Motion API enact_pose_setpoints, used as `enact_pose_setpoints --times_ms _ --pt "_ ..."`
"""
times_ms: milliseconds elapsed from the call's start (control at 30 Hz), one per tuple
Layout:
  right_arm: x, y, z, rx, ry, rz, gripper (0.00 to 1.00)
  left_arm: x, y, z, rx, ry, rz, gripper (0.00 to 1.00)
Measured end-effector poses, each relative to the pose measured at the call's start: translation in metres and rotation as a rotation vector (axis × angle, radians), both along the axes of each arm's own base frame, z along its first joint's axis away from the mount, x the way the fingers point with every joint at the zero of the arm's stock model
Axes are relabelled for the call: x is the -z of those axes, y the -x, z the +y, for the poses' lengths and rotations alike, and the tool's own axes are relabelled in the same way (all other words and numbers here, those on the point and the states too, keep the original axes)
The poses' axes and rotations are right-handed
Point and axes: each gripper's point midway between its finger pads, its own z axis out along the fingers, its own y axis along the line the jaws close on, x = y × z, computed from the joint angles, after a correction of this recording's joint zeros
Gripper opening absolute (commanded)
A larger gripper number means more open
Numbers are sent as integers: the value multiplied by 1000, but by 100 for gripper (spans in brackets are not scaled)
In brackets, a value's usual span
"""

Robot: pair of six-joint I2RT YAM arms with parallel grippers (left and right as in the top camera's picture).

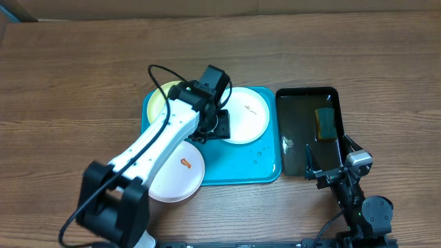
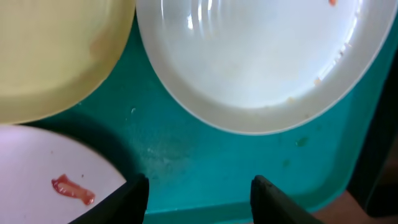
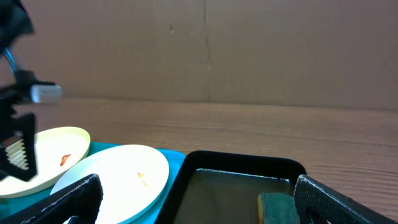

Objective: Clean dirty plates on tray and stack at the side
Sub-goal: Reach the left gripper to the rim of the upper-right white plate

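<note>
Hovering over your tray (long axis left-right from overhead), the left gripper has empty jaws apart; the right gripper likewise.

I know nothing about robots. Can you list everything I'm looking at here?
turquoise tray: 1, turquoise, table centre
right white plate: 1, white, tray's right half
smeared white plate: 1, white with an orange smear, overhanging tray's near left corner
yellow-green plate: 1, pale yellow-green, tray's far left corner
black tray: 1, black, right of the turquoise tray
sponge: 1, green-yellow, in black tray
table: 1, brown wood
left gripper: 1, black, open above turquoise tray
right gripper: 1, black, open, at black tray's near end
</note>
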Motion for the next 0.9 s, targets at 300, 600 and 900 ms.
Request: enact_pose_setpoints --times_ms 300,600,900 --pt "0 0 0 0 0 0 100 34 -15 -4 -55 -26 19 50" --pt "0 0 0 0 0 -1 100 52 -18 5 -142 -85 39 49" --pt "0 0 0 0 0 0 100 70 -24 0 -152 -102 30 36"
